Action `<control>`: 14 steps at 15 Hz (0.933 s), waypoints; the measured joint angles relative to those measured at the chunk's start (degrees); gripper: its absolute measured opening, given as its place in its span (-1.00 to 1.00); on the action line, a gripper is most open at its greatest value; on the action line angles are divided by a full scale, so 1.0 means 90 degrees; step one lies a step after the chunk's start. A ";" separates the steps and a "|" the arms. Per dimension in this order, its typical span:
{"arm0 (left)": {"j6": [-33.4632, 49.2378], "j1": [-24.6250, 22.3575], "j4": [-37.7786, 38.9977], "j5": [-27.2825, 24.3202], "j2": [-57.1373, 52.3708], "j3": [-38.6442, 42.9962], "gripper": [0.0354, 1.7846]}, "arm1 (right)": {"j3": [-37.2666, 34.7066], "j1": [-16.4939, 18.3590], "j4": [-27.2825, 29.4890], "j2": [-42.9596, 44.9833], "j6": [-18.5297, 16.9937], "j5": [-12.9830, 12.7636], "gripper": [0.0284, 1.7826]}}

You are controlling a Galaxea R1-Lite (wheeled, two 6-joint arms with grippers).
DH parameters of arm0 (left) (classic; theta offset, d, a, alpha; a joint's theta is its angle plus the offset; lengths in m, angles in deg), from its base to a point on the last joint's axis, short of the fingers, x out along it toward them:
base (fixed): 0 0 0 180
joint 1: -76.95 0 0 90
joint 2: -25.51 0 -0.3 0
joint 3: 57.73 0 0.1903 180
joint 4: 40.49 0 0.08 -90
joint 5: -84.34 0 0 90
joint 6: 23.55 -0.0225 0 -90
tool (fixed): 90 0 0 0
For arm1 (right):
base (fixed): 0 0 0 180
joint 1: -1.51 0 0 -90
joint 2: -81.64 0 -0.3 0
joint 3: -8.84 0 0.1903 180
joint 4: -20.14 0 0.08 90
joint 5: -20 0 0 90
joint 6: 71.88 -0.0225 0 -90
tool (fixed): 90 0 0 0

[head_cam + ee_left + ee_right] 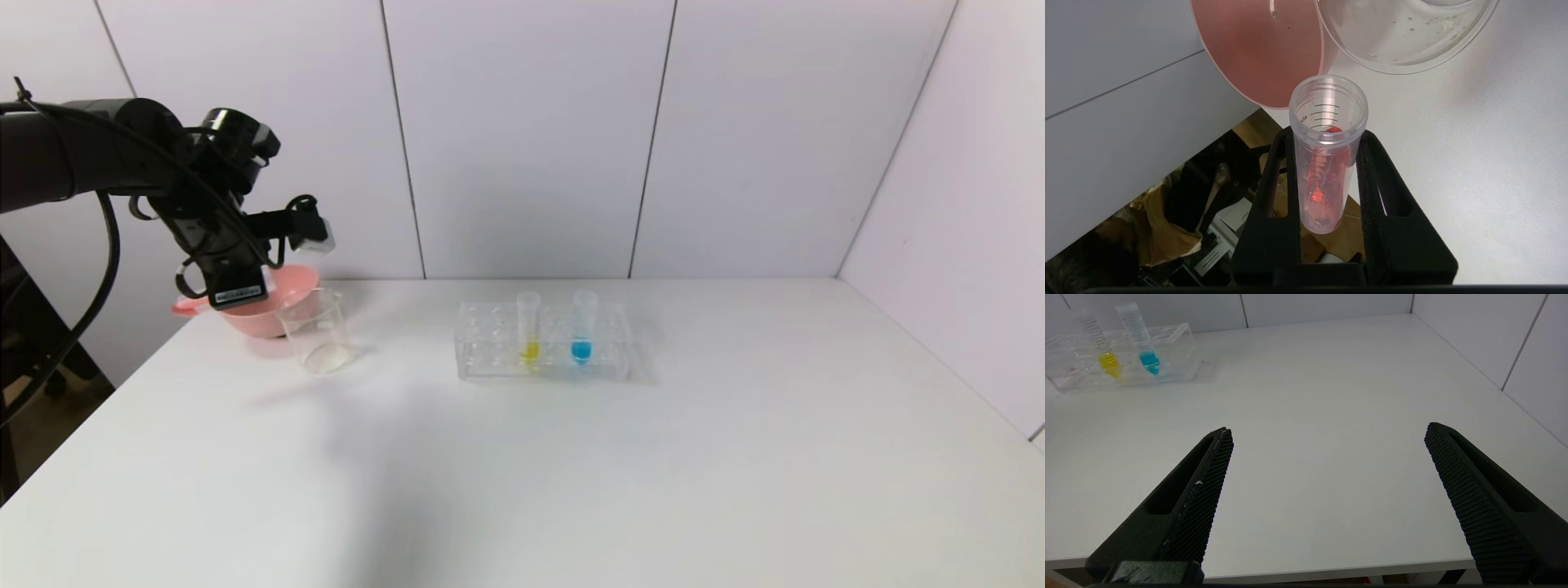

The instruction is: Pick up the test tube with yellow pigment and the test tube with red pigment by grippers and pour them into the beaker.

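My left gripper is shut on the test tube with red pigment and holds it tilted, mouth toward the beaker. Red pigment streaks the tube's inside. In the head view this gripper hangs at the table's far left, above the pink bowl and beside the beaker; the red tube is hidden there. The test tube with yellow pigment stands upright in the rack and also shows in the right wrist view. My right gripper is open and empty, raised over the table's front edge.
A pink bowl sits just behind the beaker and shows in the left wrist view. A clear rack at mid-table also holds a blue-bottomed tube. The table's left edge lies under my left gripper. White walls stand behind and to the right.
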 joint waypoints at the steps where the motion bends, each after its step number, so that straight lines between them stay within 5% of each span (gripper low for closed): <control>1: -0.0008 0.0020 0.0000 0.0060 0.0015 -0.0003 -0.55 | 0.0000 0.0000 0.0000 -0.0001 -0.0003 0.0003 0.92; 14: -0.0083 0.0523 0.0083 0.1380 0.0265 -0.0003 -0.55 | 0.0000 0.0000 0.0000 -0.0001 0.0000 0.0003 0.92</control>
